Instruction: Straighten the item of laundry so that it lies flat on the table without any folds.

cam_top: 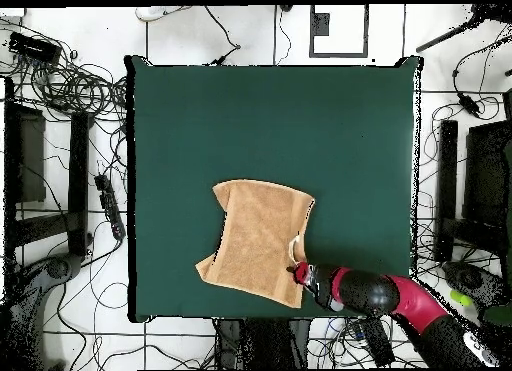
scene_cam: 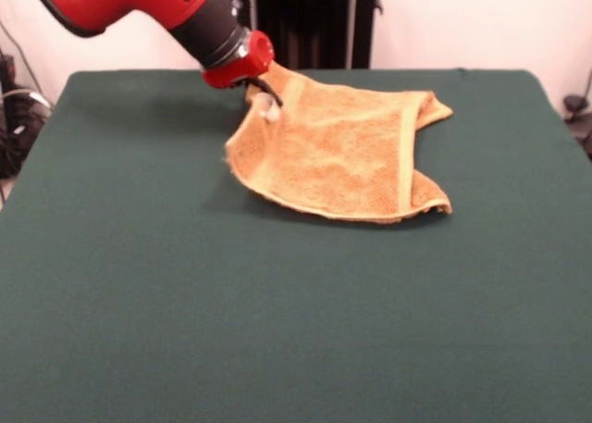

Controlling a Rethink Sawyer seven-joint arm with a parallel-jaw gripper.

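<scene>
The orange-tan towel [scene_cam: 342, 155] lies on the far half of the green table [scene_cam: 277, 330], rumpled, with its right corners curled and its left edge raised off the cloth. Two paler bands run across it. My gripper [scene_cam: 266, 99] comes down from the upper left and is shut on the towel's far left corner, holding it slightly lifted. A small white patch shows just under the gripper. In the overhead view the towel [cam_top: 258, 242] sits near the table's [cam_top: 270, 127] bottom edge, and the gripper [cam_top: 302, 274] is at its lower right corner, where the edge is folded.
The red and black arm [scene_cam: 139, 2] reaches over the table's far left part. Cables and equipment [cam_top: 60, 87] lie on the floor around the table. Green cloth stretches wide in front of the towel.
</scene>
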